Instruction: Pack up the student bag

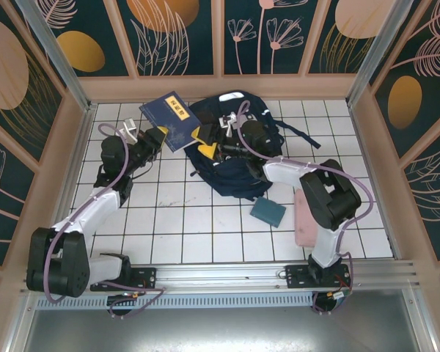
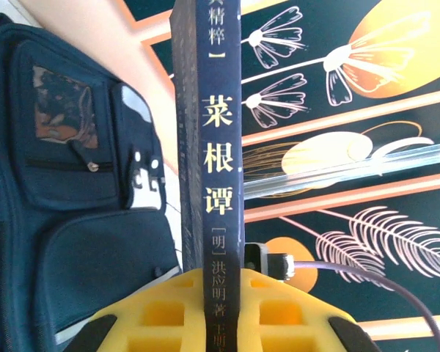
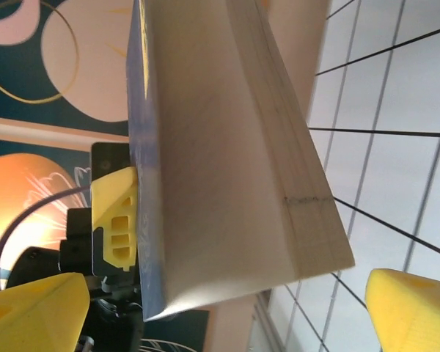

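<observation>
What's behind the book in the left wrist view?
Left of the book is the bag, front pockets showing. Right of it is the flower-patterned wall. Whatever lies straight behind the spine is covered by the book.

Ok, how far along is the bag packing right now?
Done: nothing looks packed; whether anything is inside the student bag can't be seen. In hand: the left gripper is shut on the spine of the navy book, holding it beside the bag, and the right gripper is open next to it. Left: the book, a teal pouch and a pink case are outside the bag.
</observation>
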Controlling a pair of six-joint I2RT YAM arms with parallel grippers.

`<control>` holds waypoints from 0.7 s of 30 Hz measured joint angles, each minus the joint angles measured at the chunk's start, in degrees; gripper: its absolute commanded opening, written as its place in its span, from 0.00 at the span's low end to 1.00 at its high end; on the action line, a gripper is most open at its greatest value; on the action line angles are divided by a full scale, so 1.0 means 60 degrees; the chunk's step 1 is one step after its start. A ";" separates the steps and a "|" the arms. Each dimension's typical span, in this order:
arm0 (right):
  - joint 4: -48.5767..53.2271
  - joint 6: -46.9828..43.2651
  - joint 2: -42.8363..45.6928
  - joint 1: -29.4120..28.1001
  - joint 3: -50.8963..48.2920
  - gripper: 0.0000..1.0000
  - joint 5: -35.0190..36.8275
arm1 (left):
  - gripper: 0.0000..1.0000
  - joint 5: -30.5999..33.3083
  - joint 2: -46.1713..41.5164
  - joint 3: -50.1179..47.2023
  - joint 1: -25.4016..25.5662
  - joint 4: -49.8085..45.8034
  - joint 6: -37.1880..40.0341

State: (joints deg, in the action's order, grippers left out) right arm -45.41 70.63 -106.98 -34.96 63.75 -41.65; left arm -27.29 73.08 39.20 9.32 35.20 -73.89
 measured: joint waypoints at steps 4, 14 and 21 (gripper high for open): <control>-0.0612 0.0823 -0.0565 -0.0076 0.0412 0.80 0.0080 | 0.04 0.0204 0.0280 0.0051 0.0138 0.0492 -0.0470; -0.1045 0.1723 -0.0929 -0.0277 0.1093 0.37 0.0743 | 0.09 0.0492 0.0481 0.0211 0.0386 0.0841 -0.0845; -0.1027 0.1632 -0.0444 -0.0197 0.0437 0.08 0.1432 | 0.44 0.0663 0.0510 0.0240 0.0401 0.0503 -0.0652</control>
State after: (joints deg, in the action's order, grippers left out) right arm -51.57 80.42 -109.65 -36.14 66.37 -33.06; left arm -23.31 76.14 40.64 11.73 38.22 -77.80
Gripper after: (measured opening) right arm 0.126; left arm 0.304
